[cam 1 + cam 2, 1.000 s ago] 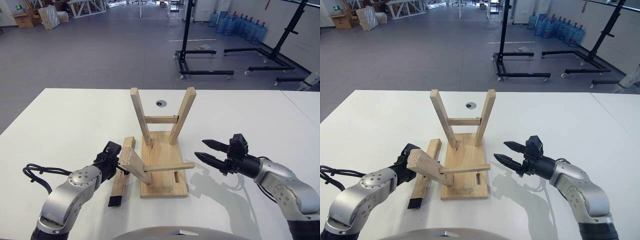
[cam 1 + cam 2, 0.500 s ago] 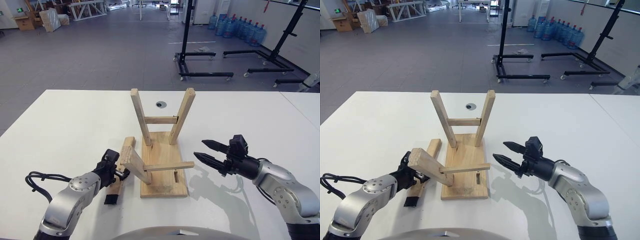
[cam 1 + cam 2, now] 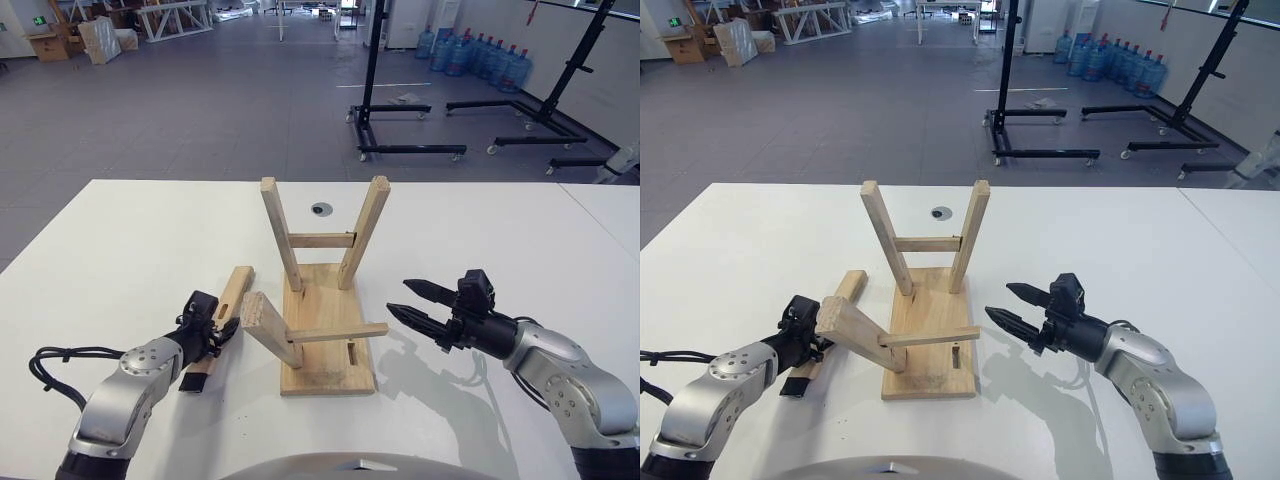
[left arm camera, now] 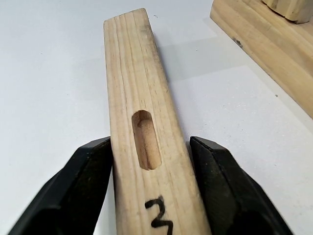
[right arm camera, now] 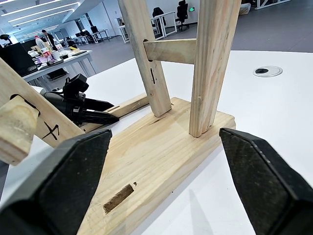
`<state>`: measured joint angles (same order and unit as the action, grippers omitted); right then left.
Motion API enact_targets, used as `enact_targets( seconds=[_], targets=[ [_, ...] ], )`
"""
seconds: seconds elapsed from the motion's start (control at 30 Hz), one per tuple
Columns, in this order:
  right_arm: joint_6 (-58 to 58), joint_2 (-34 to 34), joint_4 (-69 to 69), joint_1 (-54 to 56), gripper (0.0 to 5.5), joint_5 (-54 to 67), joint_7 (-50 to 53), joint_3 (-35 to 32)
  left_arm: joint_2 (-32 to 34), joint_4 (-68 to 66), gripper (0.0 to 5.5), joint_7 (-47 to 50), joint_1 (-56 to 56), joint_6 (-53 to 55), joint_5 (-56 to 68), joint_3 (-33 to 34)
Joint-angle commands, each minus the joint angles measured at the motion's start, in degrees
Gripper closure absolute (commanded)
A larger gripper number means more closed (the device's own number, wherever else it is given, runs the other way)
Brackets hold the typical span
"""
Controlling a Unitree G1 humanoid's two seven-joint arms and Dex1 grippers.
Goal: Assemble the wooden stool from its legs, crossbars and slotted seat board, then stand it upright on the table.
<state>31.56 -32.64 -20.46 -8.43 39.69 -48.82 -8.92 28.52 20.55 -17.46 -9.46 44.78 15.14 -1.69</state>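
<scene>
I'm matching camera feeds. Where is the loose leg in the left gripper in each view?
Left eye view: the loose leg lies left of the seat board, the left gripper clamped on it.
Right eye view: the leg, likewise left of the board.
Left wrist view: the leg, clamped, slot facing the camera.
Right wrist view: the leg beyond the board, by the left gripper.
Shared landmark: the seat board.

Handwritten digit, apparently a 2 and cut off, on the loose leg point(image 4: 128, 73) — a 4-like pen mark on the tilted leg point(image 5: 51, 128).
</scene>
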Motion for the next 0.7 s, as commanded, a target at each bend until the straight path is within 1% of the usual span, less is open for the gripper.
enact_targets(
  seconds=[0.03,0.1,0.27,0.57,0.63,0.7],
  targets=[
    [-0.6,0.3,-0.2,0.4,1.44,0.4,0.1,-0.4,-0.1,-4.2,2.97,-0.8,-0.8,1.4,0.2,2.2],
    [-0.8,0.3,0.1,0.8,1.44,0.4,0.0,-0.4,-0.2,-4.3,3.02,-1.1,0.8,1.9,1.0,4.1],
    [-1.2,0.5,0.6,1.5,1.44,0.1,0.0,-0.2,0.5,-4.2,3.44,-2.8,3.7,1.0,1.7,6.4],
    [-1.8,0.6,1.5,2.3,1.44,-0.5,-0.3,0.2,0.0,-3.8,3.44,-3.7,5.5,-1.0,1.5,7.4],
    [-2.2,0.6,1.7,2.5,1.44,-0.5,-0.4,0.0,-0.5,-3.7,3.44,-4.1,6.2,-2.4,2.2,8.3],
    [-2.1,1.0,1.5,3.5,1.44,1.5,-0.4,-1.6,-0.8,-3.6,3.44,-6.3,7.1,-6.5,4.1,10.9]
  ],
)
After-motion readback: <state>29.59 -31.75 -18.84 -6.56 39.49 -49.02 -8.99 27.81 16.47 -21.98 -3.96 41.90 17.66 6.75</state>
